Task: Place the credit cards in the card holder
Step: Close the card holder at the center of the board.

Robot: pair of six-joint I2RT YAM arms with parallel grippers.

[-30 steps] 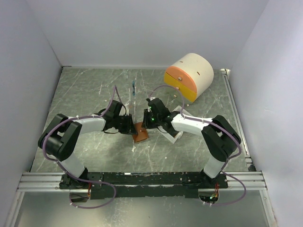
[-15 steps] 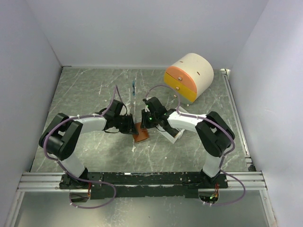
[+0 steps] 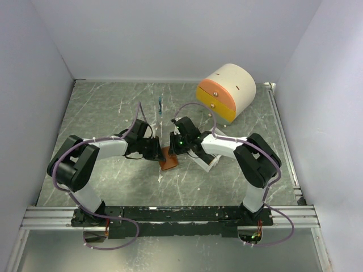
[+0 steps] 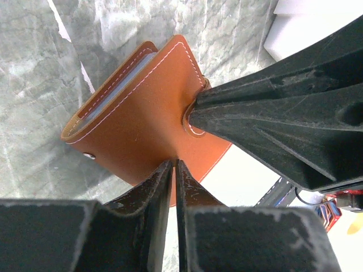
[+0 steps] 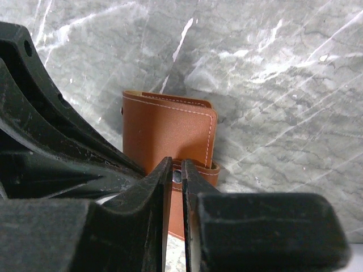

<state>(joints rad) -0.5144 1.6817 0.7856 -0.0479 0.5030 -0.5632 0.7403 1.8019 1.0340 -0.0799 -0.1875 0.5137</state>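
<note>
The card holder is a brown leather wallet, folded nearly shut, between the two arms at mid-table. My left gripper is shut on the edge of its outer leaf. From the other side, my right gripper is shut on the wallet's small snap strap, with the metal stud showing between its fingertips. A pale blue-grey edge shows between the wallet's leaves; I cannot tell whether it is pocket or card. No credit cards show lying loose. In the right wrist view the wallet body lies on the marble.
A white tray lies just right of the wallet, under the right arm, and its white wall shows in the left wrist view. A cream-and-orange drawer box stands at the back right. A thin blue item lies behind the grippers.
The right arm has shifted a little to the left toward the wallet, and its jaws have narrowed onto the strap. The left arm and the wallet have stayed put.
</note>
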